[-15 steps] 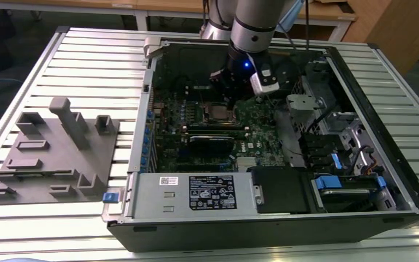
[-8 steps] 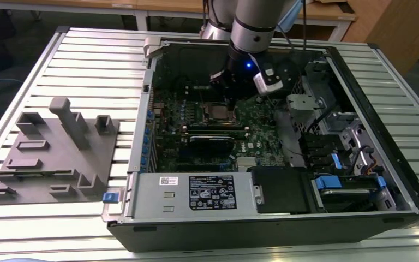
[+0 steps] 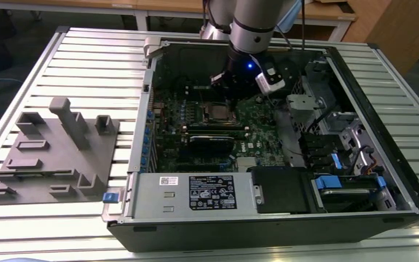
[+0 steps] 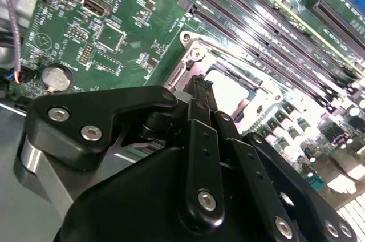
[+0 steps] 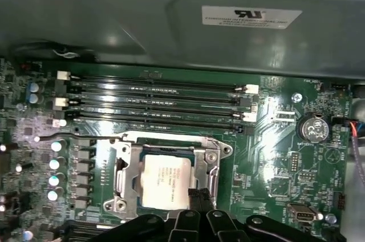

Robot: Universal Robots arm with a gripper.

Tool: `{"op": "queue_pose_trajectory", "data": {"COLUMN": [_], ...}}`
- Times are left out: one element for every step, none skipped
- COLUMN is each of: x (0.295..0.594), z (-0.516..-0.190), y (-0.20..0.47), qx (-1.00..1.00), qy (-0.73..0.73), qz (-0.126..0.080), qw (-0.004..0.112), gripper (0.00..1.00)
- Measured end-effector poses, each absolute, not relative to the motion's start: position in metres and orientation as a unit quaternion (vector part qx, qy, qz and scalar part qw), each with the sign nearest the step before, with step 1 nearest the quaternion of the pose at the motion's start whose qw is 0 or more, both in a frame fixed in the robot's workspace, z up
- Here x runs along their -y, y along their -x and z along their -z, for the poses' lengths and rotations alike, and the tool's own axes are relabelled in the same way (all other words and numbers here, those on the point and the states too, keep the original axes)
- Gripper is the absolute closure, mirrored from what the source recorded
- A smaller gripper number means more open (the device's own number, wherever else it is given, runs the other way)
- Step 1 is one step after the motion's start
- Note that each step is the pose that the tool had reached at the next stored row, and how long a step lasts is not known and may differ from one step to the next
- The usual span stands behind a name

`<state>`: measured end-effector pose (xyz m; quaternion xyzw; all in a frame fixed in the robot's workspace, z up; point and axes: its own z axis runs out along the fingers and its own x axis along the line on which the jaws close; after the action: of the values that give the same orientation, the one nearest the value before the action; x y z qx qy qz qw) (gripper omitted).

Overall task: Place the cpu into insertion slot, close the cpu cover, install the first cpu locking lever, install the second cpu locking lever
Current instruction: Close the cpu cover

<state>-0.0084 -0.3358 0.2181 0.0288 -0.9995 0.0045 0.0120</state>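
The cpu [image 5: 165, 180] lies flat in its socket on the green motherboard, its pale metal top showing through the square opening of the cpu cover [image 5: 121, 165]. The silvery cover lies down around the chip. A thin wire lever [image 5: 74, 137] runs along one side of the socket. My gripper [image 5: 199, 199] is shut, its black fingertips low at a corner of the socket beside the chip. In the second wrist view the gripper [image 4: 199, 85] points at the cover [image 4: 197, 45] and the cpu [image 4: 228, 87]. From outside, the gripper [image 3: 244, 83] hangs just behind the socket [image 3: 215, 112].
Black memory slots [image 5: 154, 102] run beside the socket, with the case wall [image 5: 171, 25] beyond them. A coin battery [image 5: 315, 129] sits on the board. The case holds a power supply [image 3: 195, 191] and drive bays [image 3: 340, 164]. A grey fixture block [image 3: 49, 153] lies on the table.
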Motion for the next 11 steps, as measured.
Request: {"op": "queue_pose_trajectory", "data": {"x": [0.3358,0.3358,0.3358,0.3358,0.3358,0.3358,0.3358,0.3358,0.3359,0.3359,0.3359], "z": [-0.2177,-0.2174,-0.2171,-0.2168,-0.2164,-0.2160,-0.2155,-0.2150,-0.2147,-0.2146,-0.2146], "y": [0.0089,0.0096,0.0105,0.0107,0.0109,0.0110,0.0112,0.0113,0.0116,0.0116,0.0116], "qx": [1.000,1.000,1.000,1.000,1.000,1.000,1.000,1.000,1.000,1.000,1.000], "qy": [-0.029,-0.030,-0.030,-0.030,-0.030,-0.029,-0.024,-0.018,-0.013,-0.010,-0.009], "qz": [-0.005,-0.005,-0.005,-0.005,-0.005,-0.005,-0.005,-0.005,-0.005,-0.005,-0.005], "qw": [0.008,0.004,0.000,-0.002,-0.002,-0.002,-0.002,-0.002,-0.002,-0.002,-0.002], "gripper": [0.89,0.89,0.89,0.89,0.89,0.89,0.89,0.89,0.89,0.89,0.89]}}
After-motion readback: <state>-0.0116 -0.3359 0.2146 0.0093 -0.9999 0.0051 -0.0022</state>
